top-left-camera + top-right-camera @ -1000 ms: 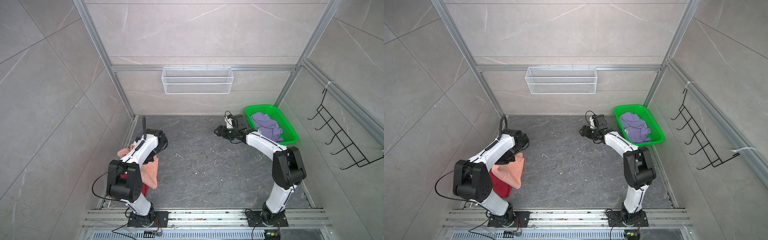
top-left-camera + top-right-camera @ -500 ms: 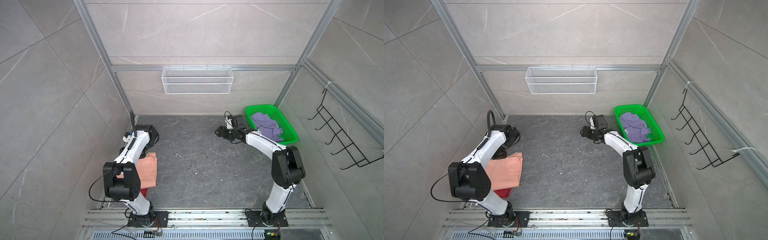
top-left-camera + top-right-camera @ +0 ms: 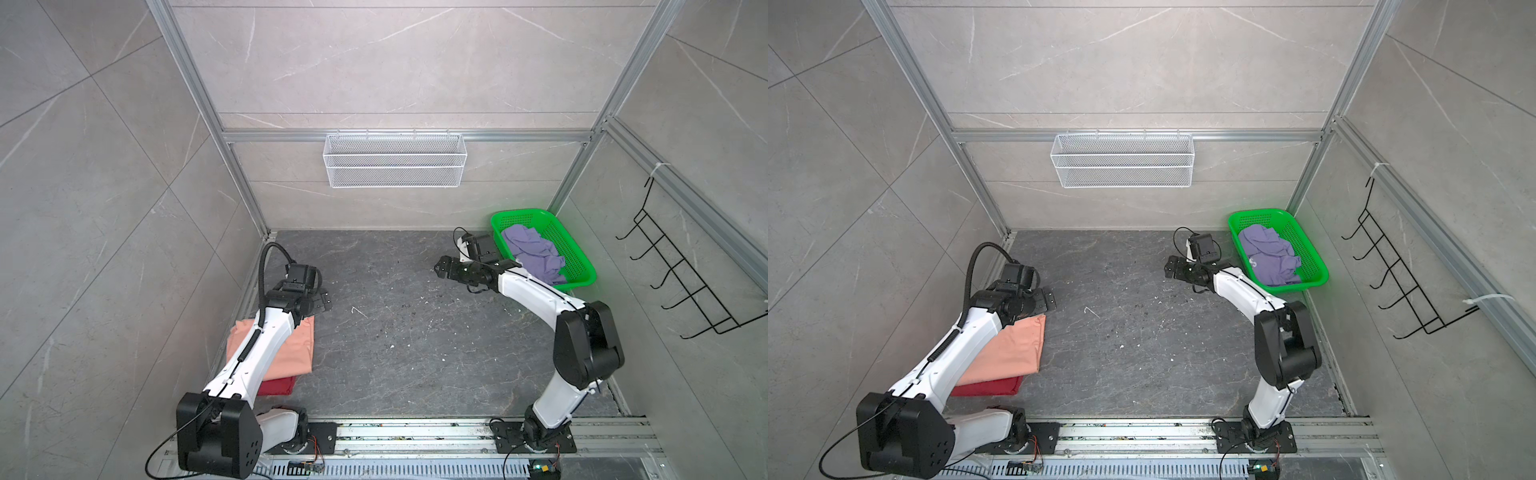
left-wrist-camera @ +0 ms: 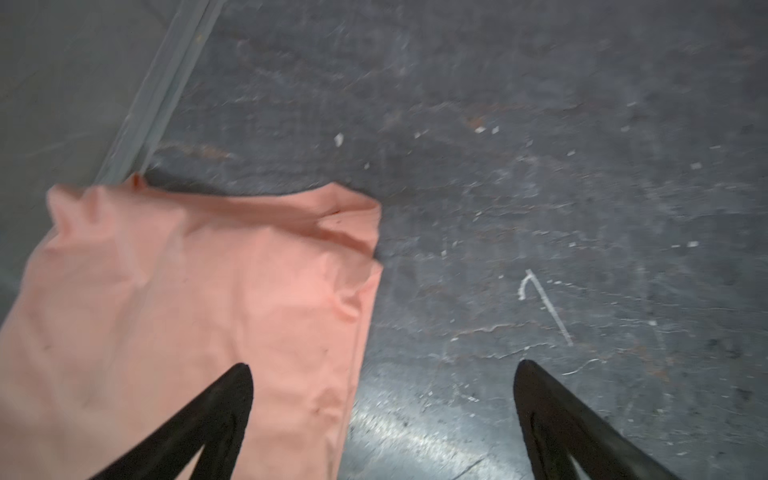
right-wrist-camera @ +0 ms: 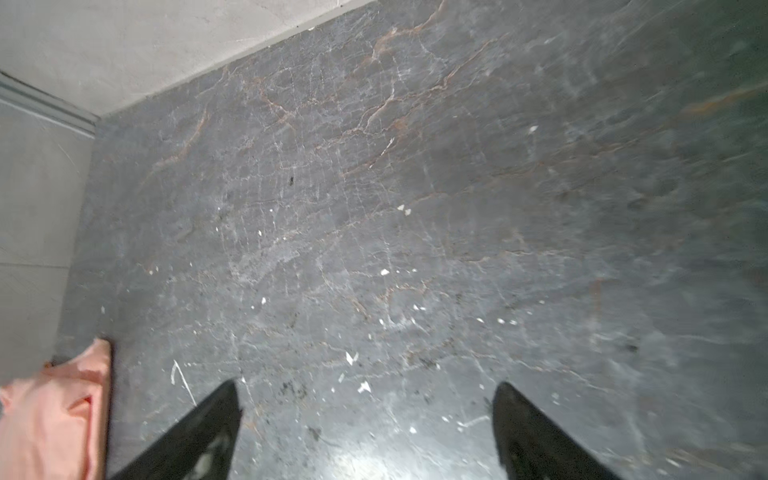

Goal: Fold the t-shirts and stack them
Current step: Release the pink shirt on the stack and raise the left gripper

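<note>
A: Read the tabletop as a clock: twelve at the back wall, six at the rail where the arms are bolted. What lies farthest left?

B: Between eight and nine o'clock, against the left wall, a folded peach-orange cloth t-shirt [image 3: 296,347] lies flat on a folded plain dark red cloth t-shirt [image 3: 277,386]. In both top views only a strip of the red one shows, at the peach one's six o'clock edge.

A: And the left gripper?

B: The left gripper [image 3: 323,300] is at about nine o'clock, by the peach shirt's one o'clock corner. Its black fingers [image 4: 224,403] are spread wide with nothing between them. In the left wrist view one finger is over the peach cloth and one over the dark grey veined stone tabletop [image 4: 540,166]. I cannot tell whether it touches the cloth.

A: Further right?

B: The right gripper [image 3: 440,266] is near twelve o'clock and points toward nine. Its jaws are also spread wide and hold nothing. The right wrist view shows only speckled stone between them.

A: Then the corner?

B: At two o'clock a green perforated plastic rectangular basket [image 3: 523,212] holds a crumpled lavender-purple cloth t-shirt [image 3: 534,253], just beside the right gripper's arm.

A: The walls?

B: A white wire-mesh shelf basket [image 3: 395,166] hangs on the back wall at twelve. A black wire hook rack [image 3: 681,282] hangs on the right wall at three.
</note>
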Robot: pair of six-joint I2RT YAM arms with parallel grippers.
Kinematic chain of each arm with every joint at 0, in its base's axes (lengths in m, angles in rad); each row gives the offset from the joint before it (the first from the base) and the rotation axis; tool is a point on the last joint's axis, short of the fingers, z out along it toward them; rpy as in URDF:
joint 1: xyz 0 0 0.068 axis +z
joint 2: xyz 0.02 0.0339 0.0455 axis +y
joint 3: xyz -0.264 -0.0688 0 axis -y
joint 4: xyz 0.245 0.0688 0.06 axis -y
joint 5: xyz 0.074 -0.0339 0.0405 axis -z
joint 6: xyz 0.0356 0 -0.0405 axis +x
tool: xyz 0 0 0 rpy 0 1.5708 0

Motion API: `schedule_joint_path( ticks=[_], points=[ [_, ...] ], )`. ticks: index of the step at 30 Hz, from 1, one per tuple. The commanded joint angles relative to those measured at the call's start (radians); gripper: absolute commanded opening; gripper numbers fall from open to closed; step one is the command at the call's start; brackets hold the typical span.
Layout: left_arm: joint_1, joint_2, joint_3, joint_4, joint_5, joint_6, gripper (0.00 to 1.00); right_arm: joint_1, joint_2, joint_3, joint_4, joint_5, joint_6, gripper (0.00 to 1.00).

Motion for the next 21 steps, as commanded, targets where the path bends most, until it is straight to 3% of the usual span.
schedule_joint_path(
  ticks=[1,10,13,16,21],
  points=[
    [0.007,-0.014,-0.019,0.316,0.072,0.106,1.00,-0.003,-0.143,-0.092,-0.012,0.147,-0.049,0.99],
    [0.048,0.108,-0.108,0.584,0.057,0.222,1.00,-0.020,-0.394,-0.357,-0.035,0.569,-0.135,1.00],
    [0.099,0.097,-0.196,0.678,0.115,0.228,1.00,-0.036,-0.462,-0.468,0.028,0.674,-0.151,1.00],
    [0.119,0.080,-0.300,0.796,0.102,0.245,1.00,-0.052,-0.540,-0.569,0.095,0.784,-0.141,0.99],
    [0.135,0.076,-0.400,0.893,0.073,0.279,1.00,-0.100,-0.610,-0.715,0.341,0.860,-0.215,1.00]
  ],
)
